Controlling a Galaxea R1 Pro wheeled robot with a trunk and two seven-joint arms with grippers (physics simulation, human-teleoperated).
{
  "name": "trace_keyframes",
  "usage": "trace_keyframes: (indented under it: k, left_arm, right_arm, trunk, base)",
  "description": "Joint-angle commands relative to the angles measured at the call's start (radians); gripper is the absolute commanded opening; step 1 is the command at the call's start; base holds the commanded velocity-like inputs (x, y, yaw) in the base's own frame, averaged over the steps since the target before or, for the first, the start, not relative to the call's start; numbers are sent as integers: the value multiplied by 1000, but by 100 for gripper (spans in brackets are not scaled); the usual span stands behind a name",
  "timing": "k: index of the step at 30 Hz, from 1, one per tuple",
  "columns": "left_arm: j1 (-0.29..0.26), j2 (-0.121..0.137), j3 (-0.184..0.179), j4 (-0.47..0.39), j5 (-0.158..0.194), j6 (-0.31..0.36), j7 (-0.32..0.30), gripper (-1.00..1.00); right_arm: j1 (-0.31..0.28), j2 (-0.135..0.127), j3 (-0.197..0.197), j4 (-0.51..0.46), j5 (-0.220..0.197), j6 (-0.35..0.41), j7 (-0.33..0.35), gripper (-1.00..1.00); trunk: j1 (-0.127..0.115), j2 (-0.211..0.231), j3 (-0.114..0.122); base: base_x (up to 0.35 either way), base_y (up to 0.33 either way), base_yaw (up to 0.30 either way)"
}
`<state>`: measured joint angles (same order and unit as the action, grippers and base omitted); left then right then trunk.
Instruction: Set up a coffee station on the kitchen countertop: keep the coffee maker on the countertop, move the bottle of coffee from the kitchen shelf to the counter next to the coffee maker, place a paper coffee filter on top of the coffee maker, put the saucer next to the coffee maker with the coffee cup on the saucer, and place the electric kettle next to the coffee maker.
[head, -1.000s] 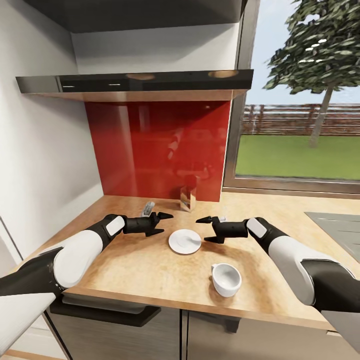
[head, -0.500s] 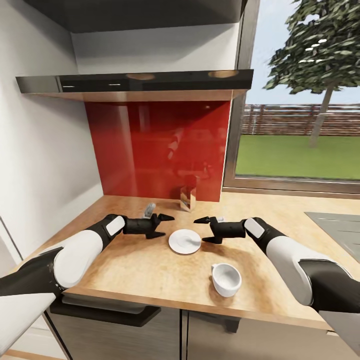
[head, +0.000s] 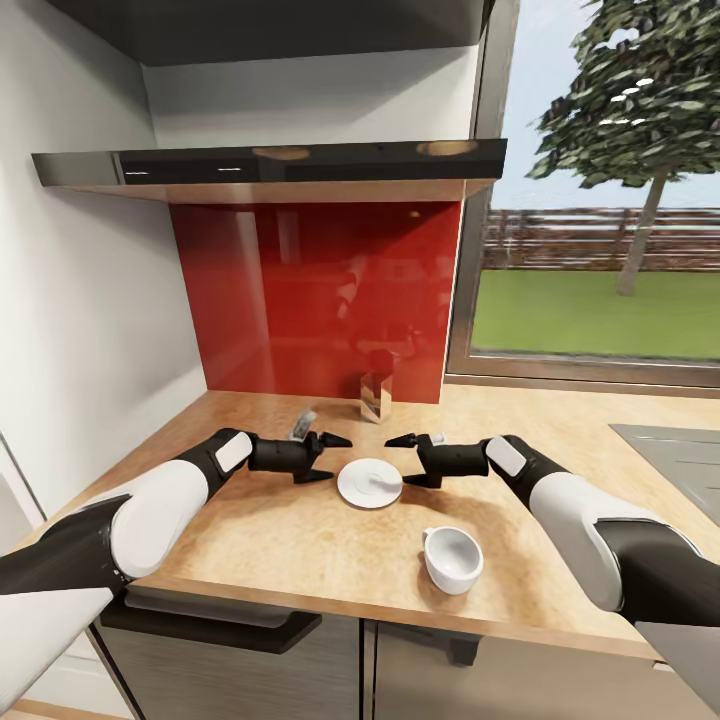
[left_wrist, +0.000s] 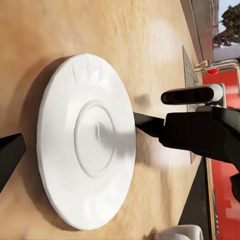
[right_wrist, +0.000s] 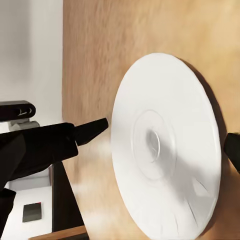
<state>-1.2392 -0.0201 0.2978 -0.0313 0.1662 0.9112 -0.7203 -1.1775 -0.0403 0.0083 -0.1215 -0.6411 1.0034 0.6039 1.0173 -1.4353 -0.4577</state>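
Left black two-finger gripper (head: 335, 456) spread apart, empty, hovering just left of round white ceramic saucer (head: 370, 483). Right black gripper (head: 403, 459) likewise spread, empty, just right of saucer; fingertips face each other across it, not touching it. Saucer flat on wooden countertop (head: 260, 530). White coffee cup (head: 452, 558) upright nearer counter edge, apart from saucer. Clear glass container (head: 376, 396) against red backsplash (head: 310, 300); contents unclear. Small grey object (head: 300, 422) behind left gripper, partly hidden.

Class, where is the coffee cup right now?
In the head view, the coffee cup stands upright near the countertop's front edge, on the robot's right, apart from the saucer behind it.
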Motion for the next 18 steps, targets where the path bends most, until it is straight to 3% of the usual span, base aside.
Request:
trace_keyframes:
  k: [1,18]
  left_arm:
    - [0,-2,-5,-1,10,7,3,100]
    - [0,-12,-5,-1,10,7,4,100]
  right_arm:
    - [-1,0,2,2,9,1,8,100]
    - [-1,17,2,5,11,1,7,100]
  trunk:
    - [0,-1,-1]
    - [0,-1,-1]
  base:
    - [0,0,0]
    - [0,0,0]
